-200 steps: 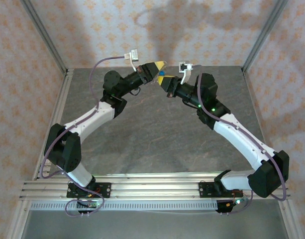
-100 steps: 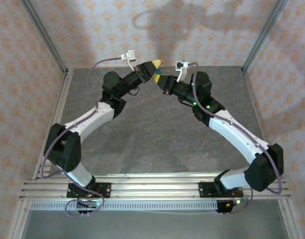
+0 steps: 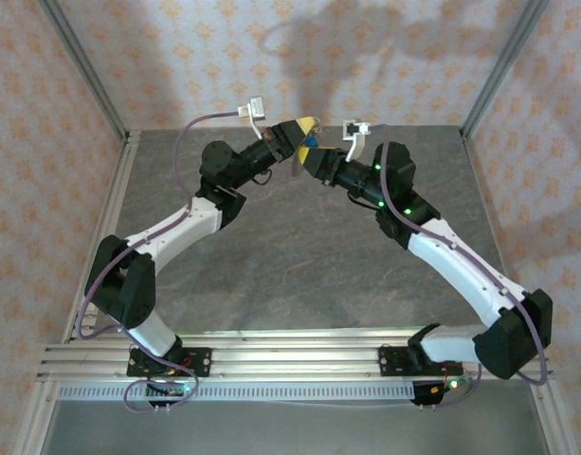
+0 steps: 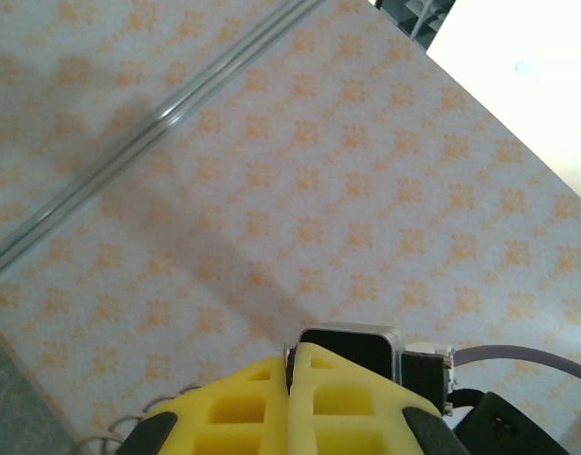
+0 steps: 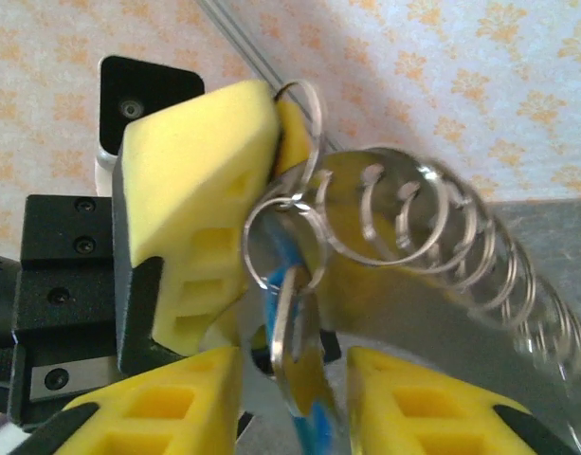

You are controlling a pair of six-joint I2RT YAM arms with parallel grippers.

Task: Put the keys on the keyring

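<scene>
My left gripper (image 3: 307,124) is held high at the back of the table, shut on the end ring of the keyring (image 5: 503,270), a silvery chain of linked wire rings that trails off to the right. In the right wrist view the left gripper (image 5: 276,104) pinches that ring at its yellow tips. A small split ring below them carries the key (image 5: 288,332), which has a pale metal blade and blue behind it. My right gripper (image 5: 292,365) is open, and the key hangs between its yellow fingers with a gap on each side. From above, the right gripper (image 3: 304,154) meets the left, with the blue key (image 3: 312,142) between them.
The grey table (image 3: 299,256) lies far below both grippers. The patterned back wall (image 4: 299,171) stands close behind them, with metal frame posts (image 3: 499,66) at the corners. The right wrist camera (image 4: 352,346) sits just past my left fingertips (image 4: 314,365).
The right gripper's jaws have parted and let go of the key, which now hangs from the ring. Both grippers have shifted slightly right. The left stays shut.
</scene>
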